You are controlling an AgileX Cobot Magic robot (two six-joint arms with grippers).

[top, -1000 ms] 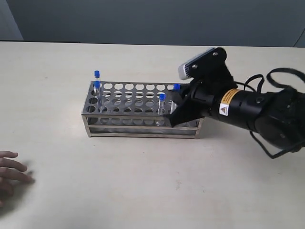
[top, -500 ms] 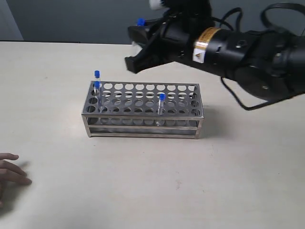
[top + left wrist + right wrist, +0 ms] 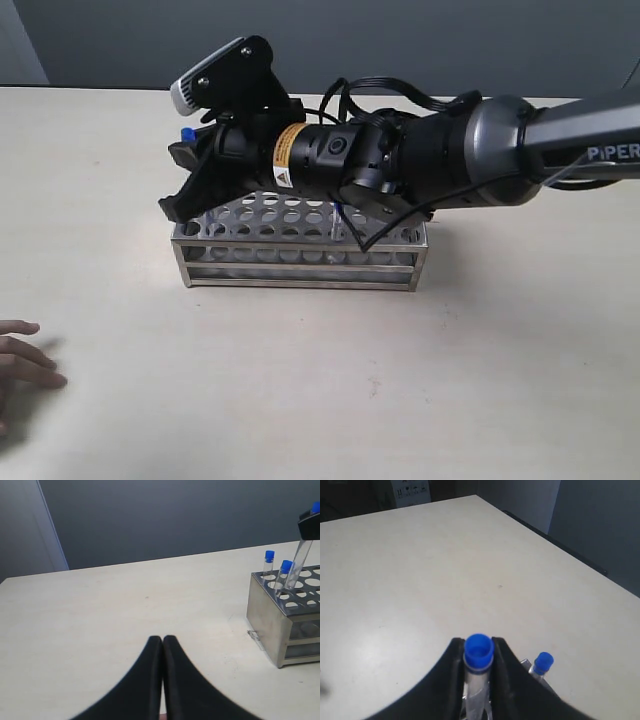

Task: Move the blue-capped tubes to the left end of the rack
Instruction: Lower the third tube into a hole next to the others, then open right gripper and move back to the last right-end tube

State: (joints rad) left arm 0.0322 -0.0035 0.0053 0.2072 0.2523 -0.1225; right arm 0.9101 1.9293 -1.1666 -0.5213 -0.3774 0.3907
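Note:
The steel rack (image 3: 300,252) stands mid-table. My right gripper (image 3: 182,155) reaches across over its left end, shut on a blue-capped tube (image 3: 186,131) just below the cap. In the right wrist view the held tube (image 3: 479,651) sits between the fingers of the right gripper (image 3: 478,642), and another blue-capped tube (image 3: 543,661) stands just beside it. The left wrist view shows the rack's end (image 3: 278,625) with two blue-capped tubes (image 3: 269,556) (image 3: 286,566) standing in it and the held tube (image 3: 301,555) slanting over them. A fourth tube (image 3: 337,210) stands further right, partly behind a cable. My left gripper (image 3: 163,639) is shut and empty.
A person's hand (image 3: 22,355) rests on the table at the front left edge of the exterior view. The right arm's body (image 3: 430,165) and its cables hang over the rack's right half. Bare tabletop (image 3: 125,610) lies between the left gripper and the rack.
The right gripper lifted a tube out of the rack's right end, carried it leftward above the rack, and now holds it low over the left end, hiding the two tubes there.

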